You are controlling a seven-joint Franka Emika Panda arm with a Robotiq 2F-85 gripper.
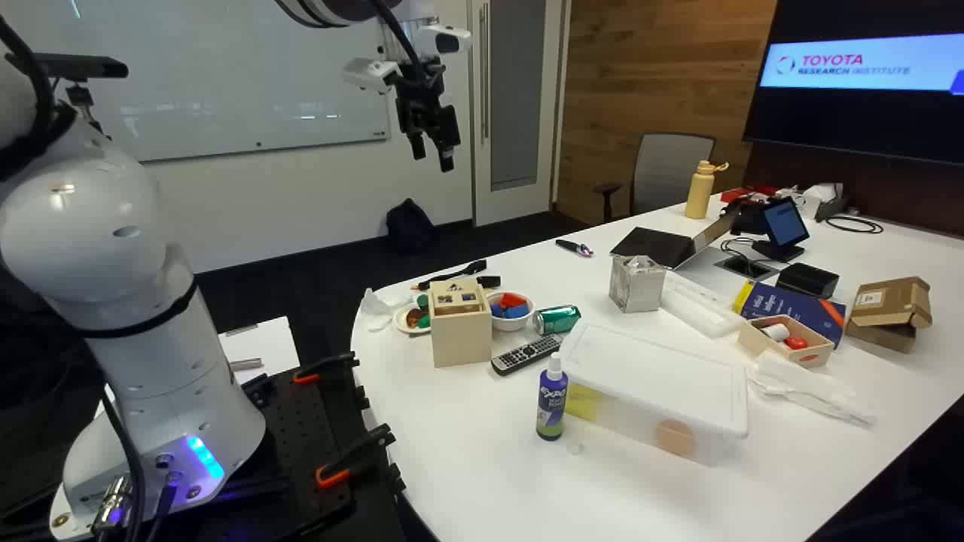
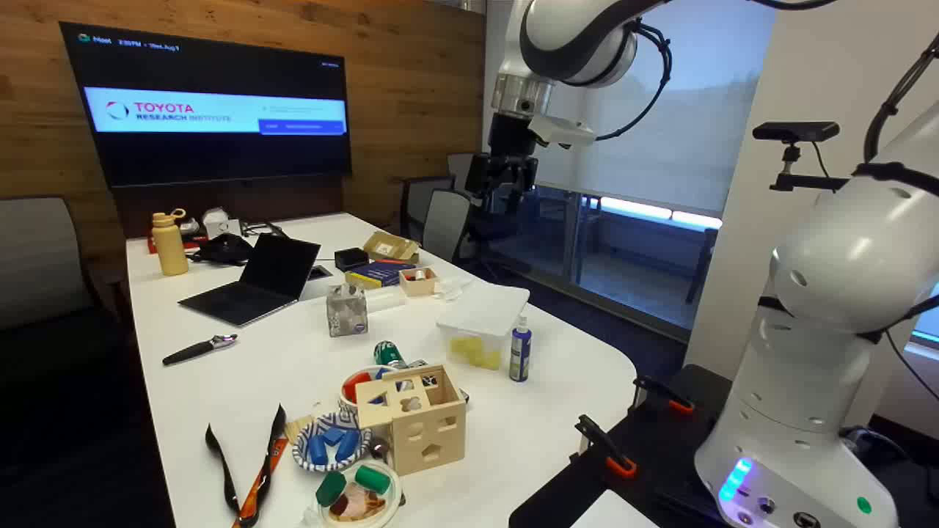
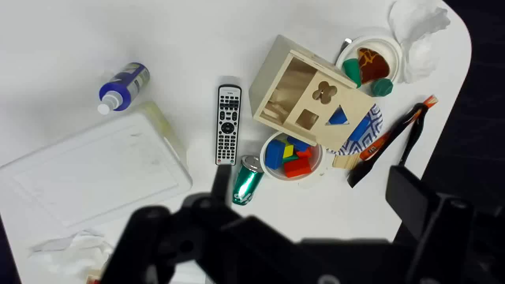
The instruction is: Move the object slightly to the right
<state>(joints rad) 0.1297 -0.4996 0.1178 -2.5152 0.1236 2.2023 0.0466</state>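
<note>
**Box stood ungripped while gripper hung high over table**

The box stood upright near the table's rounded end, between the remote and the plate, with the white bowl just beside it. Its lid jutted partway out, one corner reaching over the bowl's edge in the wrist view. The gripper's fingers were spread wide with nothing between them, well apart from the box in both exterior views.

That suggested the approach was the step in hand, with grasp and shift to come, though the views could not rule out that the shift was done.

The next move probably called for bringing the gripper over the box and turning the wrist, since the walls lay aslant to the line between the fingers, then lowering. A hold on a fixed wall seemed safer than one on the lid, which might slide. If "right" meant the robot's own, the box would likely go toward the side of the remote and spray bottle. The remote lay just beside it there, so a short, careful shift seemed best.
</note>
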